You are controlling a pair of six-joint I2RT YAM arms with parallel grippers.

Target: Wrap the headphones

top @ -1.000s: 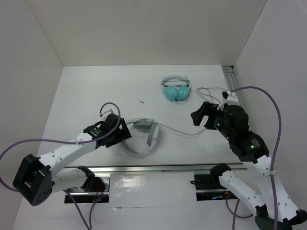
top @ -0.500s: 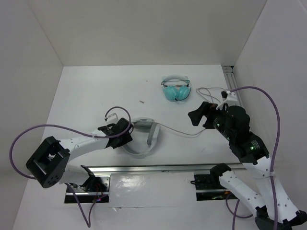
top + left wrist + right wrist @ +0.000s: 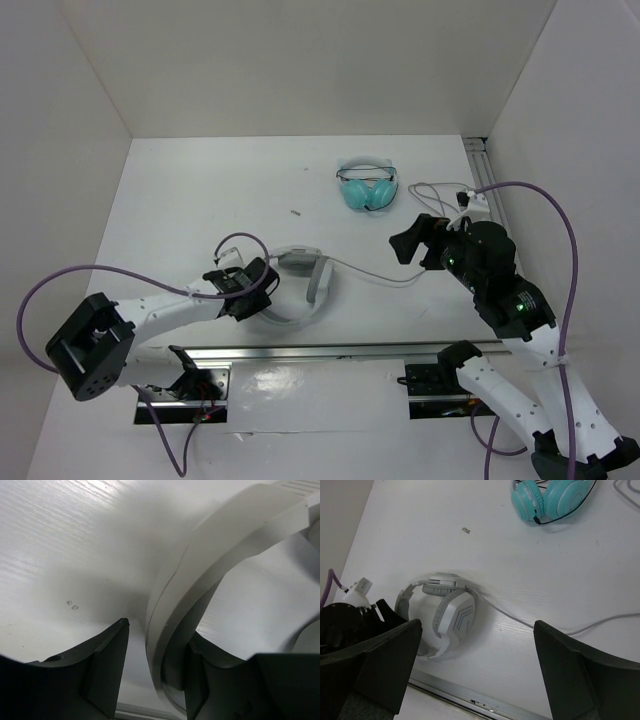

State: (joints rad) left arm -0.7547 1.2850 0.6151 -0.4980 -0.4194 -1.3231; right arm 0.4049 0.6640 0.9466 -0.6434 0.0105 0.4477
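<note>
Left gripper (image 3: 156, 650) jaws apart, straddling headphones (image 3: 225, 535) headband

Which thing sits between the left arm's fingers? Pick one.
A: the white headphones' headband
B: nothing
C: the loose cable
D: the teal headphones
A: the left wrist view shows the white headband passing between the left fingers, which stand apart on either side of it.

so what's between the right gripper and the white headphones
Between right gripper and headphones, only their pale cable on bare table, seen from the top view.
</note>
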